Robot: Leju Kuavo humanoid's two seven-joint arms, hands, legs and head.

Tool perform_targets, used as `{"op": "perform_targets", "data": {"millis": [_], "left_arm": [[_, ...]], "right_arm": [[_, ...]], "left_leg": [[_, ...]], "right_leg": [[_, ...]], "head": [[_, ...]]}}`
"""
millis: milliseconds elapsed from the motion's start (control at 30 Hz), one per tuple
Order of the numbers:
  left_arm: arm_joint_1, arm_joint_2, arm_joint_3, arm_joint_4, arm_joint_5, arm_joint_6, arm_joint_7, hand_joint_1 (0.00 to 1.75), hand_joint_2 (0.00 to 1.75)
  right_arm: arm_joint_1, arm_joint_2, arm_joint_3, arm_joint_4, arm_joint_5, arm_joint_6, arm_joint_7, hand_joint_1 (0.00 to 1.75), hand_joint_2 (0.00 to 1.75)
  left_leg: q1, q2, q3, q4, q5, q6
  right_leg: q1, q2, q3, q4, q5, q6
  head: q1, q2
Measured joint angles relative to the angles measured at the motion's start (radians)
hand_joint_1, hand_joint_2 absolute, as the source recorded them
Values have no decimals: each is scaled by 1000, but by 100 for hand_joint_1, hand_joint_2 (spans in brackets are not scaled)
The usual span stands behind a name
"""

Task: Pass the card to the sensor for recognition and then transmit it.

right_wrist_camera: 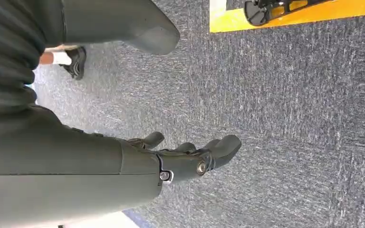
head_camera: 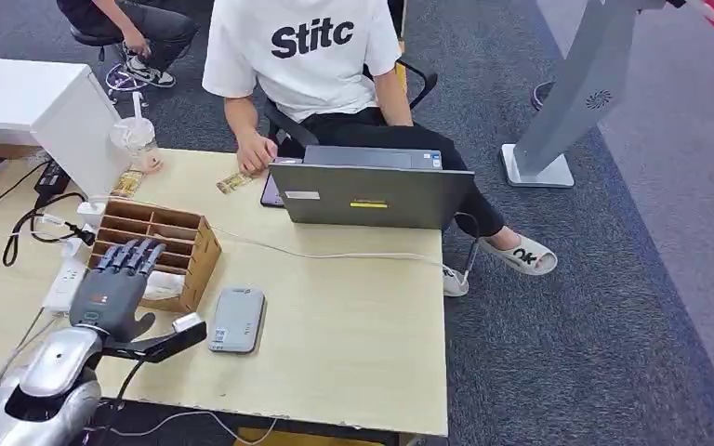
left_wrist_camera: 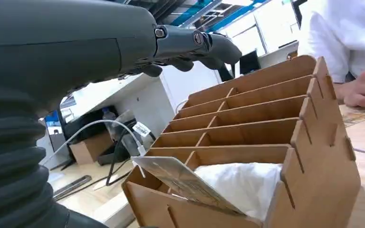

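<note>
The left hand (head_camera: 114, 283) hovers with fingers spread and empty over the near end of the wooden organizer (head_camera: 186, 249) at the tabletop's (head_camera: 353, 344) left. The card (left_wrist_camera: 183, 183) leans in the nearest compartment against white wrapping (left_wrist_camera: 244, 183). The robot should probably lower the fingers straight down and pinch the card's raised edge. The grey sensor (head_camera: 237, 320) lies just right. The right hand (right_wrist_camera: 185, 159) hangs loosely open above carpet.

Bright, even indoor light; soft shadows

Card (left_wrist_camera: 185, 183) in the organizer's (head_camera: 191, 255) nearest slot; sensor (head_camera: 237, 320) right of it, laptop (head_camera: 372, 193) behind
</note>
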Motion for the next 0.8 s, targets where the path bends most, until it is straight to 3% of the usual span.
{"op": "perform_targets", "data": {"millis": [167,333,733,767,800], "left_arm": [[0,-9,0,23,-5,0,-1,0,175],[0,-12,2,52,-12,-40,-24,0,175],[0,10,5,69,-23,-90,-18,0,175],[0,11,5,70,-23,-91,-18,10,175],[0,11,5,70,-23,-91,-18,37,175]], "right_arm": [[0,0,-4,0,5,0,0,0,175],[0,0,-9,0,9,0,0,0,175],[0,0,-21,0,17,-1,0,0,175],[0,0,-23,0,17,-2,0,0,175],[0,0,-24,0,17,-2,0,0,175]], "left_leg": [[0,0,0,0,0,0],[0,0,0,0,0,0],[0,0,0,0,0,0],[0,0,0,0,0,0],[0,0,0,0,0,0]], "right_leg": [[0,0,0,0,0,0],[0,0,0,0,0,0],[0,0,0,0,0,0],[0,0,0,0,0,0],[0,0,0,0,0,0]], "head": [[0,0],[0,0],[0,0],[0,0],[0,0]]}}
